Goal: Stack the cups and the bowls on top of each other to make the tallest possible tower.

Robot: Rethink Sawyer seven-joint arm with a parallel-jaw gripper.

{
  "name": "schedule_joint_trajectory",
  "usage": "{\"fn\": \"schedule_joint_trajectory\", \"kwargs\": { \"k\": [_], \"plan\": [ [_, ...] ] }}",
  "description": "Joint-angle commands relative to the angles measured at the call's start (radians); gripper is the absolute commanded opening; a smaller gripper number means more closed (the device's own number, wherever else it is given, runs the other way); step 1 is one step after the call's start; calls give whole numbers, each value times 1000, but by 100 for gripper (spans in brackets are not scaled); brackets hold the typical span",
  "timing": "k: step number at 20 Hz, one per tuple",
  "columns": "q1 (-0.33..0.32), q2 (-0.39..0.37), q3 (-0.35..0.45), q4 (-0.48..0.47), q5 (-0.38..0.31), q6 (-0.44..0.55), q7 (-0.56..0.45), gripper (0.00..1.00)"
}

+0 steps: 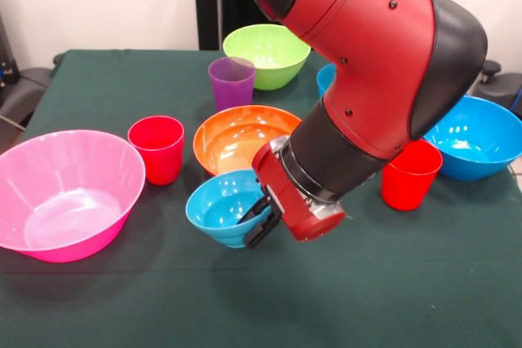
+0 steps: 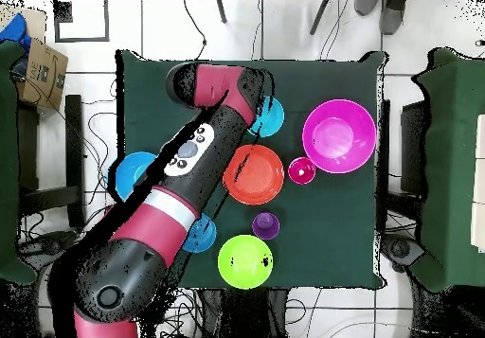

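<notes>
My gripper (image 1: 254,230) straddles the right rim of a small blue bowl (image 1: 218,208), one black finger inside and one outside, shut on the rim. The bowl tilts slightly, just in front of the orange bowl (image 1: 236,138). The purple cup (image 1: 232,81) stands alone behind the orange bowl, with the lime green bowl (image 1: 265,53) behind it. One red cup (image 1: 157,148) stands left of the orange bowl, another red cup (image 1: 410,175) to the right. Nothing is stacked. In the overhead view the arm hides the gripper; the held bowl (image 2: 271,116) shows beside it.
A large pink bowl (image 1: 65,193) sits at the left and a large blue bowl (image 1: 477,136) at the right edge. A second small blue bowl (image 1: 326,77) peeks out behind the arm. The arm's thick body hangs over the table's right middle.
</notes>
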Motion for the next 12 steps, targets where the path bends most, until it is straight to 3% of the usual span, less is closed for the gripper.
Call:
{"fn": "schedule_joint_trajectory", "kwargs": {
  "k": [1, 12],
  "plan": [
    [-19, 26, 36, -96, 22, 95, 225, 0],
    [-12, 19, 51, -79, 33, 74, 233, 0]
  ]
}}
